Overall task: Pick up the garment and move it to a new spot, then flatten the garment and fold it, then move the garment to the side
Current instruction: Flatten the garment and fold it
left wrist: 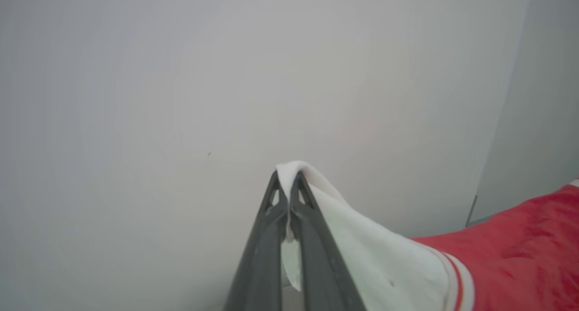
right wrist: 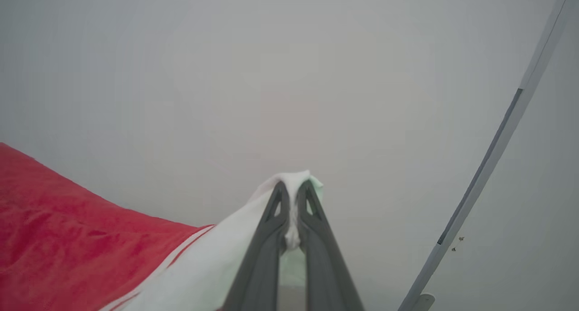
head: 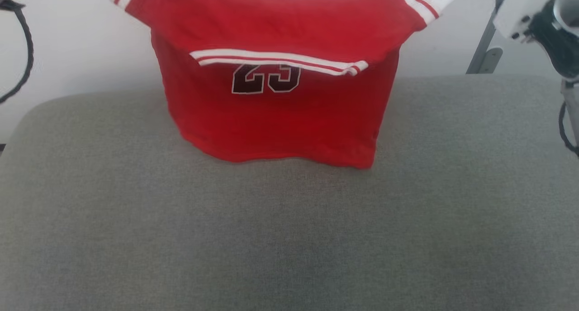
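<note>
Left tool [left wrist: 287, 177] and right tool [right wrist: 294, 185] clamp garment [head: 280, 125] numbered 23.

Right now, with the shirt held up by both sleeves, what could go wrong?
One: the left fingers and right fingers each pinch just a white sleeve tip, so either could slip and the shirt would drop lopsided. Two: its hem seems to rest on the grey cushion; dragging may bunch it. Three: a striped band lies folded across the front, which could stay creased in.
</note>
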`<state>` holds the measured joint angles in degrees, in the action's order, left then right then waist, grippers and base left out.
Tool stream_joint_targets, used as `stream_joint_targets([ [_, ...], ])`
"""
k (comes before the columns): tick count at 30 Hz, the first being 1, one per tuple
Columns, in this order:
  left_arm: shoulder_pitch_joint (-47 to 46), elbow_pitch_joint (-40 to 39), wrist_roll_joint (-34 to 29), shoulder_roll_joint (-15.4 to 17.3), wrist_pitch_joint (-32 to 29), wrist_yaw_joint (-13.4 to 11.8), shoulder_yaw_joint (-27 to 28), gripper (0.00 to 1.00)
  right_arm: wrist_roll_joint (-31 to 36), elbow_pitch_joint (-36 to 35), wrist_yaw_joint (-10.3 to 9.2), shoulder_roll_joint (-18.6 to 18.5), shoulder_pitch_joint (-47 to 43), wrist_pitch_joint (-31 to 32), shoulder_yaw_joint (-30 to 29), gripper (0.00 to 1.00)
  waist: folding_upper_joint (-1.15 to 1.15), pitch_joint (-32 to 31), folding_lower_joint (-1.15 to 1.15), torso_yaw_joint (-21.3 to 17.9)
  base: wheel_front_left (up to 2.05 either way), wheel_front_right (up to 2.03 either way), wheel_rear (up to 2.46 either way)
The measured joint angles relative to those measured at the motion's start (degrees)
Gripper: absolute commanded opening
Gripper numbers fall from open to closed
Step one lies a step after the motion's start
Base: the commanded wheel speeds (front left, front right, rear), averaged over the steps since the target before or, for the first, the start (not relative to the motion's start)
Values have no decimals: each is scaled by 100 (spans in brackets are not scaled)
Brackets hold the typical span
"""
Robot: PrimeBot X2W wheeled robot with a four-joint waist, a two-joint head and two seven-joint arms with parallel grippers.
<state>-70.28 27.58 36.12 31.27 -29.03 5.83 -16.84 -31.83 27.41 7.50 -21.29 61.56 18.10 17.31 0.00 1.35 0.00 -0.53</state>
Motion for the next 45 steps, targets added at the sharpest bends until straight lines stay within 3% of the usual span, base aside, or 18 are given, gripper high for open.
stream_joint_targets([
  [7, -374, 425, -70, -140, 515, 58, -111, 0, 322, 678, 1, 107, 559, -475, 122, 0, 0, 289, 0, 9, 0, 0, 0],
  [11, -769, 711, -146, -265, 987, 100, -162, 0, 800, 1229, 1, 162, 1099, -1092, -11, 0, 0, 656, 0, 25, 0, 0, 0],
  [16, -1468, 1083, -332, -350, 1774, 123, -243, 0, 1790, 1897, 3, 232, 1892, -2015, -393, 0, 0, 1247, 0, 51, 0, 0, 0],
  [20, -2041, 1307, -489, -427, 2703, 135, -280, 0, 2715, 2257, 4, 319, 2402, -2914, -1029, 0, 0, 1746, 0, 80, 0, 0, 0],
  [25, -2336, 1624, -547, -576, 3778, 151, -377, 0, 4054, 2137, 4, 417, 2634, -3279, -1788, 0, 0, 2258, 0, 160, 0, 0, 0],
  [28, -2208, 1912, -464, -680, 3960, 152, -606, 0, 4468, 2219, 3, 627, 2360, -3295, -1853, 0, 0, 2404, 0, 271, 0, 0, 0],
  [32, -1697, 2237, -107, -655, 3866, 152, -949, 0, 4399, 2640, 5, 821, 1833, -3300, -1956, 0, 0, 2351, 0, 376, 0, 0, 0],
  [37, -776, 2356, 478, -652, 3388, 158, -1351, 0, 3638, 3227, 4, 1009, 1199, -3198, -2014, 0, 0, 2067, 0, 420, 0, 0, 0],
  [45, 936, 2105, 1327, -334, 2587, 158, -1622, 0, 2275, 3250, 4, 1060, -1, -2720, -914, 0, 0, 1462, 0, 396, 0, 0, 0],
])
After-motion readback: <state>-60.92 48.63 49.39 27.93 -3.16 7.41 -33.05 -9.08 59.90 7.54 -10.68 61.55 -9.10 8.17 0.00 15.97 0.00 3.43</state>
